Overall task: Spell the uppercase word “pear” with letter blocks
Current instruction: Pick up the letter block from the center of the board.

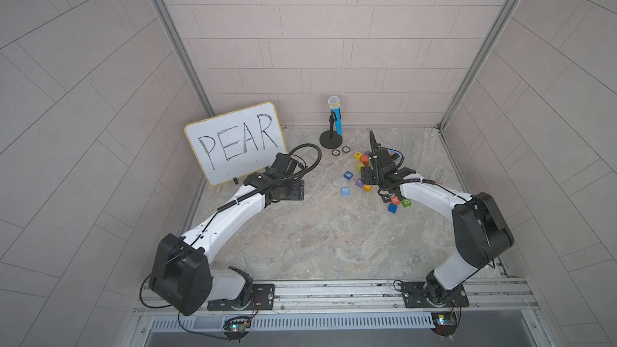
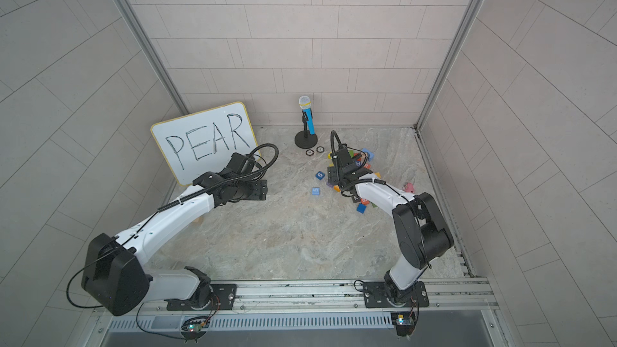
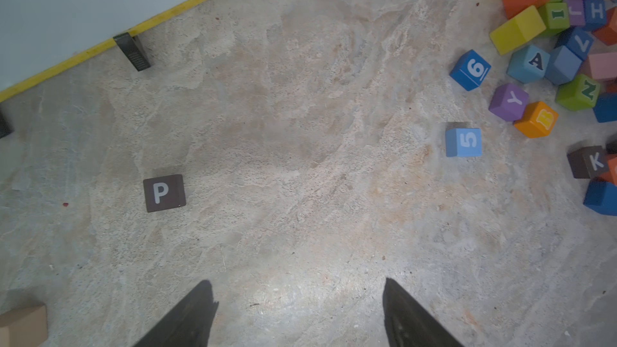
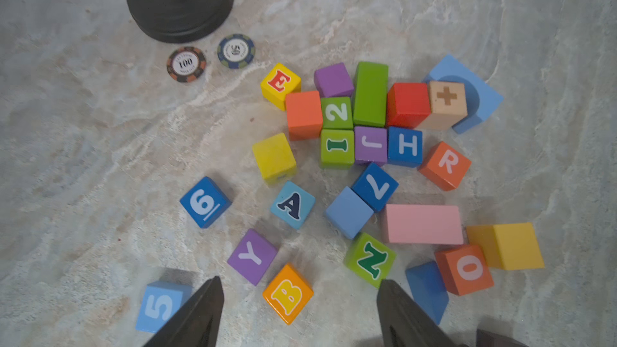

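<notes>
the left gripper (image 3: 297, 281) hangs over the table (image 3: 300, 128) with its fingers spread and nothing between them. the dark p block (image 3: 164, 192) lies alone, p up, at roughly 9 o'clock from the light blue 5 cube (image 3: 464, 141) and well apart from it, near the whiteboard (image 1: 235, 141) (it reads pear). the heap of blocks (image 1: 364, 159) sits about 2 o'clock from the table's middle. the right gripper (image 4: 298, 278) hovers above its near edge, fingers wide, holding nothing, the orange b block (image 4: 287, 293) below the gap. the yellow e block (image 4: 279, 82) is at the heap's 11 o'clock corner. the light blue a block (image 4: 292, 205) lies at 3 o'clock of the 6 cube (image 4: 204, 202), and the orange-red r block (image 4: 445, 165) at 3 o'clock of the blue h block (image 4: 405, 145), just beside it.
</notes>
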Controlling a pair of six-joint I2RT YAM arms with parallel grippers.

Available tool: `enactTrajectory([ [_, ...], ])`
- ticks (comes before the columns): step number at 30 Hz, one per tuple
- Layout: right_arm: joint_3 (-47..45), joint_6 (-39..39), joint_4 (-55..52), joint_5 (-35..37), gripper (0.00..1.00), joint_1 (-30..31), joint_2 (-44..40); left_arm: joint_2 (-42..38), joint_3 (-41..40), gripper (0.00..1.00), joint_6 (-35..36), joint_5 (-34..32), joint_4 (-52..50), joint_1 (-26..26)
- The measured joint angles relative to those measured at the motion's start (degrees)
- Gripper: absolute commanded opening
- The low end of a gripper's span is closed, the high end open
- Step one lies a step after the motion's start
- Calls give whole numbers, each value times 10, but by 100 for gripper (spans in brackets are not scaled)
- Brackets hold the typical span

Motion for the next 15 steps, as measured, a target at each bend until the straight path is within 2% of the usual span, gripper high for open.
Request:
enactTrajectory([
  [8,0,-13,-35,-13,66,-20,1,28,5,86,-5,19,10,-15],
  [10,2,-14,-40,-18,60,-25,3,43,10,86,-4,25,11,-23],
  [15,20,-15,-47,-46,55,-31,18,57,24,85,0,49,20,-38],
])
